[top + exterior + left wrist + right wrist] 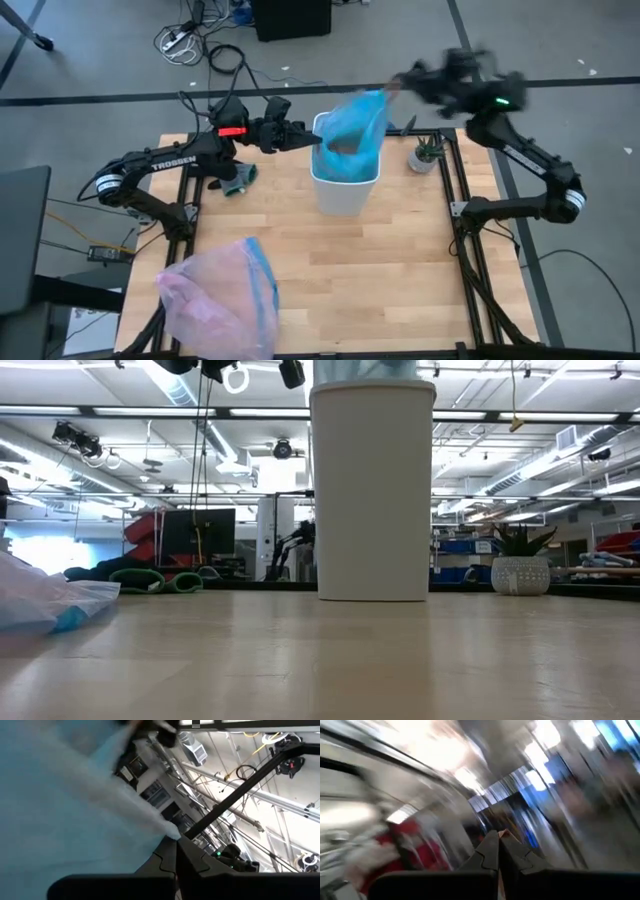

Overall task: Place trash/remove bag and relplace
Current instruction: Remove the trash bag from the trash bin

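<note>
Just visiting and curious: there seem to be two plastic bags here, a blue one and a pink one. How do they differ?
The light-blue bag sits in the white bin with its top pulled up above the rim; the pink bag lies slumped on the table. The left gripper is shut on the blue bag's edge; nothing holds the pink bag. The pink bag has a blue rim band. Both are thin, translucent, crinkly plastic.

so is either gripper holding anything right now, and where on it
Left gripper pinches the blue bag at its rim over the white bin. Right gripper is shut; whether it grips the bag's corner cannot be told.
</note>
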Controlling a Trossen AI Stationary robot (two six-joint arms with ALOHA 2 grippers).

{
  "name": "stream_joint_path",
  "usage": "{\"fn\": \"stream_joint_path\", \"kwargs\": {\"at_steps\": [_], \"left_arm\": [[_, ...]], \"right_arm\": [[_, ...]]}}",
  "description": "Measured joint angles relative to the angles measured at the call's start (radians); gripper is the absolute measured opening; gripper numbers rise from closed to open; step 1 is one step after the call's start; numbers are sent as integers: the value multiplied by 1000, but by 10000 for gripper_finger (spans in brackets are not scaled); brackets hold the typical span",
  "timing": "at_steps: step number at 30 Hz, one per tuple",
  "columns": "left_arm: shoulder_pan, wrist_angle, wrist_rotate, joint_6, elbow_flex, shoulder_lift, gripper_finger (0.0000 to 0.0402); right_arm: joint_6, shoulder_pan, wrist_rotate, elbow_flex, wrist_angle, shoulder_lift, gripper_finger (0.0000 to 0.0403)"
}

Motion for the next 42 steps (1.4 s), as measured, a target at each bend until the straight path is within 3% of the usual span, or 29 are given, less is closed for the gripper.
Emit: {"fn": "stream_joint_path", "kwargs": {"at_steps": [3,7,14,20,27,32,38,42], "left_arm": [[-5,-1,3,0,0,0,5],[-10,-16,-1,5,0,0,5],[-11,-9,1,1,0,0,6],[-15,-7,-18,5,0,0,6],[-22,70,-138,-2,0,-1,3],[-22,74,-182,-73,0,-1,3],[-29,54,-146,-88,0,-1,2],[-30,54,-145,-77,0,-1,2]], "right_arm": [[-39,7,9,7,5,-21,0],[-83,40,30,-6,-207,6,0],[-62,38,9,73,-99,1,0],[-97,47,5,89,-206,12,0],[-127,54,3,88,-356,14,0],[-161,75,14,92,-368,11,0],[-199,74,42,90,-438,13,2],[-211,71,47,90,-444,13,23]]}}
